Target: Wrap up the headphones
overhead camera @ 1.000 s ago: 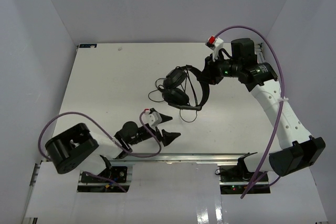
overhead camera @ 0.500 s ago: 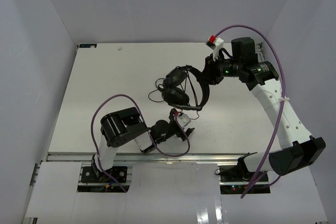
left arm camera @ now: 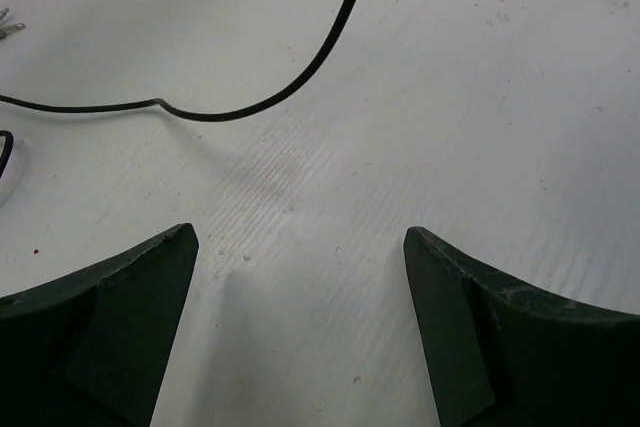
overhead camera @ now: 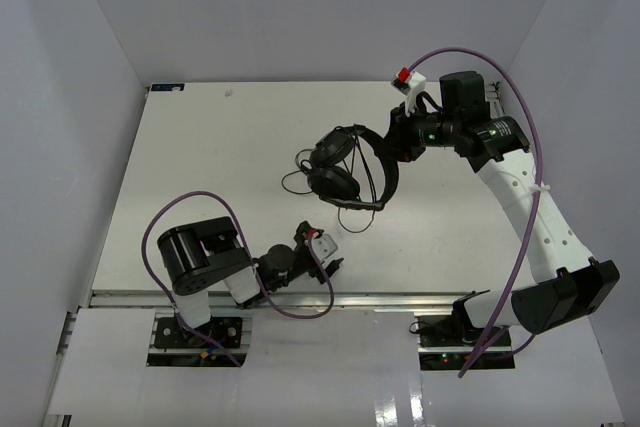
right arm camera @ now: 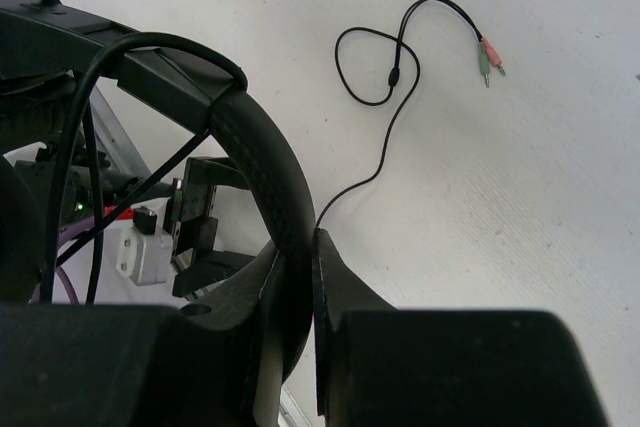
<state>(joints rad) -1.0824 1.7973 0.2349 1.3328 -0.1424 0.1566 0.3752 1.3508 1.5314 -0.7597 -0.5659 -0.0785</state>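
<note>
- The right hand (overhead camera: 400, 141), right of centre in the top view, is clamped shut on the headband (right arm camera: 255, 147) of the headphones (overhead camera: 335, 183). It likely serves as an anchor, so the set does not slide while the cord is wound.
- The earcups (overhead camera: 330, 153) sit just left of that hand, near the middle of the tabletop (overhead camera: 200, 147). Whether they rest on it or hang just above it is hard to tell from overhead.
- The cord (left arm camera: 300, 90) lies loose in thin loops on the tabletop. In the right wrist view it ends in a pink and a green plug (right arm camera: 487, 57), at upper right.
- The left hand (overhead camera: 325, 255), low and centre in the top view, is spread wide and holds nothing. In its wrist view it faces bare tabletop, with the cord crossing the upper frame ahead of its fingers (left arm camera: 130, 297).
- That open stance suits a pickup of the slack cord, probably the next step. No wrapping is visible yet.
</note>
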